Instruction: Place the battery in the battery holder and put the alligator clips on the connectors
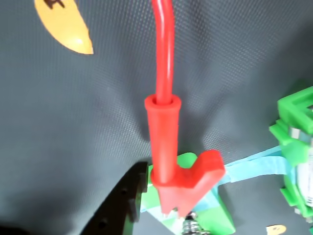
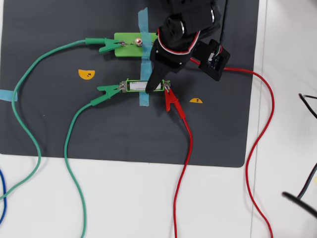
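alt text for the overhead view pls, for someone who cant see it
A black robot arm reaches down over a green battery holder taped to a dark mat. A red clip sits at the holder's right end, a green clip at its left; wires trail onto the white table.

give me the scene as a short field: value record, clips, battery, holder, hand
surface: dark mat on a white table
battery holder: green frame taped down at mat centre, overhead view
battery: seated in the holder
green clips: one on the holder's left tab, one on the upper green block
red clip: at the holder's right end
hand: over the holder, grip state unclear
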